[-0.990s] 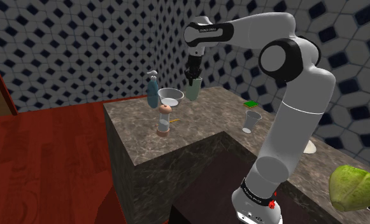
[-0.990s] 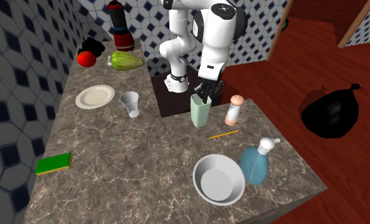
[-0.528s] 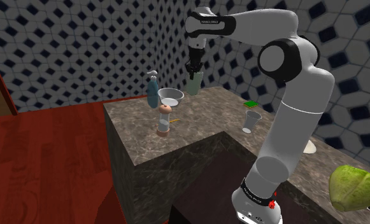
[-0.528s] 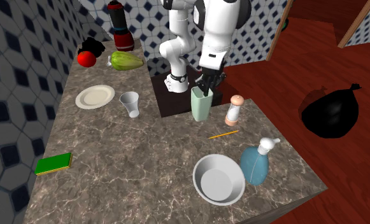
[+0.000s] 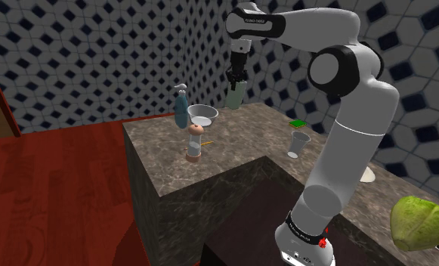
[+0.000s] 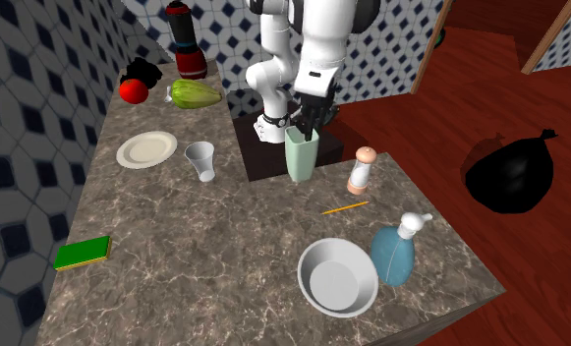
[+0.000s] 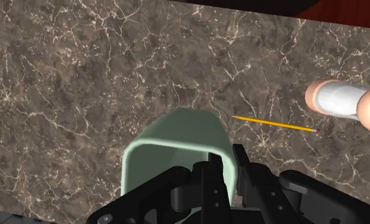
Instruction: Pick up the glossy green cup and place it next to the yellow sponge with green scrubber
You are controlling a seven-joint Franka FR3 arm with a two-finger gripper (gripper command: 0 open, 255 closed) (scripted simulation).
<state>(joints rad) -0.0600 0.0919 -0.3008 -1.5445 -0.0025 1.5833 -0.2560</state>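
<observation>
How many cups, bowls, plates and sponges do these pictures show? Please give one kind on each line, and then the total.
Cups: 2, the pale green cup and the clear cup
Bowls: 1, the white bowl
Plates: 1, the white plate
Sponges: 1, the green and yellow sponge
Total: 5

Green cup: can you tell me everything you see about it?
The green cup is pale, glossy green and tall, with a rounded-square open mouth and nothing visible inside. The black hand pinches its rim wall, one finger inside and one outside. It hangs nearly upright, slightly tilted, seemingly just above the dark marble counter, touching nothing else.
</observation>
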